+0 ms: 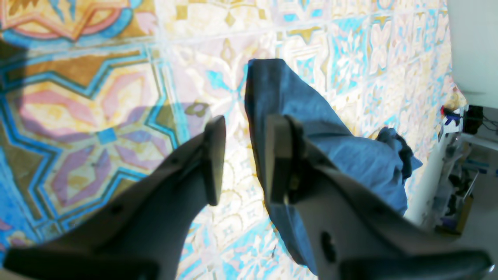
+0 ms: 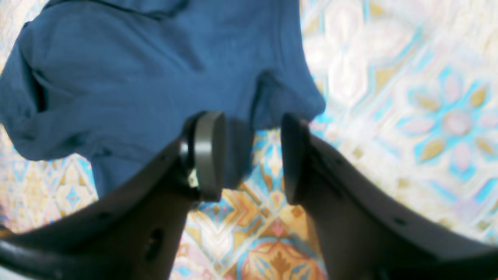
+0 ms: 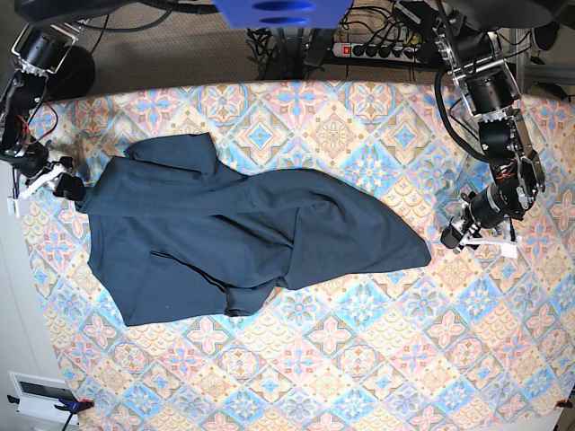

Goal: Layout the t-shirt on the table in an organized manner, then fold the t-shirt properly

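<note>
Two arms stood at opposite ends of the t-shirt (image 3: 243,238), which lay spread but rumpled across the middle of the table (image 3: 359,359), one corner drawn out to a point. The left gripper (image 1: 245,155) hung just past that pointed corner, its jaws spread with only patterned cloth between them (the navy fabric lay beside and under one finger, not pinched). The right gripper (image 2: 249,155) sat at the opposite edge of the garment, jaws likewise spread, a fold of navy fabric reaching into the gap without being clamped.
</note>
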`<control>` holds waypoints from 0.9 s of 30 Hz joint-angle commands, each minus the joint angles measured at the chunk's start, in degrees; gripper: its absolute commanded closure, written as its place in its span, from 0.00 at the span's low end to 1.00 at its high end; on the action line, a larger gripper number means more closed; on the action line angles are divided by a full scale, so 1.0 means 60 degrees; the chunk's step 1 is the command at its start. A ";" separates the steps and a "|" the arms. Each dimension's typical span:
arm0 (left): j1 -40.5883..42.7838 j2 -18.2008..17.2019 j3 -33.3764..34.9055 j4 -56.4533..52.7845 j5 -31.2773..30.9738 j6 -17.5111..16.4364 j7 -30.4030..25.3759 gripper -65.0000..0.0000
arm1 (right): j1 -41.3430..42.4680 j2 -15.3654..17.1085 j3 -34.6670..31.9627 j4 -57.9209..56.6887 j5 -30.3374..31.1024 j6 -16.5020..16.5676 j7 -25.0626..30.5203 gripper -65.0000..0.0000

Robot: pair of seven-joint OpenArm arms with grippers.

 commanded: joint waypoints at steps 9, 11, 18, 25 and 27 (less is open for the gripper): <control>-0.0215 -0.0143 -0.0035 0.0156 -0.0147 -0.0086 -0.0069 0.72 | 0.0088 -0.0338 -0.0350 -0.0046 0.0196 0.0059 0.0172 0.53; -0.0215 -0.0143 -0.0035 0.0156 -0.0147 -0.0086 -0.0069 0.72 | 0.0088 -0.0470 -0.0438 -0.0046 0.0182 0.0059 0.0186 0.53; -0.0215 -0.0158 -0.0035 0.0156 -0.0147 -0.0086 -0.0069 0.72 | 0.0102 -0.0792 -0.0481 -0.0046 0.0167 0.0059 0.0186 0.53; -0.0200 -0.0158 -0.0035 0.0156 -0.0147 -0.0086 -0.0069 0.72 | 0.0102 -0.0836 -0.0423 -0.0046 0.0152 0.0059 0.0216 0.53; -0.0200 -0.0158 -0.0035 0.0156 -0.0147 -0.0086 -0.0054 0.72 | 0.0102 -0.0836 -0.0408 -0.0046 0.0152 0.0059 0.0230 0.53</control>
